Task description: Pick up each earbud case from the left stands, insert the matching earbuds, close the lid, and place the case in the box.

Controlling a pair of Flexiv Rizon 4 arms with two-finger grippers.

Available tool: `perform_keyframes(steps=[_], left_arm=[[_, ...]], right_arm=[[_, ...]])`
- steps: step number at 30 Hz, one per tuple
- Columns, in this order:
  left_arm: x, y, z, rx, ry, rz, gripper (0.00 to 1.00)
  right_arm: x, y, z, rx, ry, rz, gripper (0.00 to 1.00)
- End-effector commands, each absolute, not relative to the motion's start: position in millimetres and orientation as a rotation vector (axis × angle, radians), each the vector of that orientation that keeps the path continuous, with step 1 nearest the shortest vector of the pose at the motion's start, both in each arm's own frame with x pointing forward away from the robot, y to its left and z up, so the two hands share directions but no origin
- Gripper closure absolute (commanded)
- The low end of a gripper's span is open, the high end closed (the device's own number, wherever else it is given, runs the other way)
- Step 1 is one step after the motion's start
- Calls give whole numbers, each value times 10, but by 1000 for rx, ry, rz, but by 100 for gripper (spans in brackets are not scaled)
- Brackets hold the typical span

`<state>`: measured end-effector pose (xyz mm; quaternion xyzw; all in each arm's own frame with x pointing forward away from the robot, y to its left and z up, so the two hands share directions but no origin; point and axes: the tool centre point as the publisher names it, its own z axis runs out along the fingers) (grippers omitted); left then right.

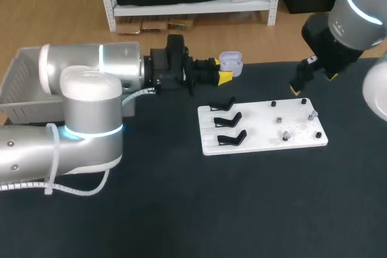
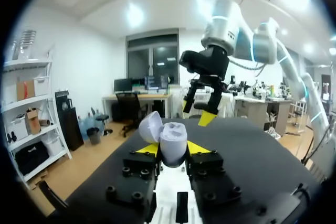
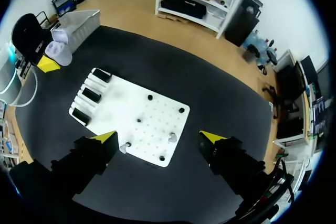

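Left gripper (image 1: 222, 69): clenched on the case (image 1: 230, 63), one yellow tip on each side of its body; the arm lies level above the table's (image 1: 242, 209) far left part.
Case: lavender-white, lid (image 2: 149, 126) swung open, cavities facing up; held off the table, beyond the board's (image 1: 263, 126) far-left corner.
Right gripper (image 1: 314, 83): released, fingers spread wide, nothing between them; it hangs above the board's far right corner, pointing down.
Left wrist view: the case (image 2: 172, 140) sits between the yellow tips, with the right gripper (image 2: 197, 111) ahead of it and apart from it.
Board: white, flat on the table, near the centre.
Stands (image 1: 228, 120): three, black, in a column along the board's left edge.
Pegs (image 1: 273, 104): dark, upright on the board's right half, with small grey pieces (image 1: 284, 135) among them; too small to identify.
Box (image 1: 24, 70): grey, at the table's far left edge, behind the left arm.
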<state>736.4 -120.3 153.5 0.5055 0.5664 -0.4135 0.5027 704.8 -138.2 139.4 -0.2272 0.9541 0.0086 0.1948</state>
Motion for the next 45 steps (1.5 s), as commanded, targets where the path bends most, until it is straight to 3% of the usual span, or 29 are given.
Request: perform_keyframes(steps=[1,29,33,34,35,40,45], left_arm=[[7356,-1223,1532,1175,1287,-1043,100],[7408,-1348,1399,1210,1331,-1033,100],[7408,-1348,1399,1210,1331,-1033,100],[7408,-1348,1399,1210,1331,-1033,100],[7408,-1348,1399,1210,1331,-1033,100],[7408,-1348,1399,1210,1331,-1033,100],[7408,-1348,1399,1210,1331,-1033,100]], right_arm=[[6937,-1391,1395,-590,2630,-127,0],[6983,-1640,612,-580,2858,-190,0],[6965,-1679,681,-568,2861,7,0],[6866,-1639,685,-852,2875,-58,0],[6843,-1661,706,-855,2864,-79,0],[7062,-1834,862,-533,2825,-79,0],[7066,-1805,830,-547,2841,-101,0]])
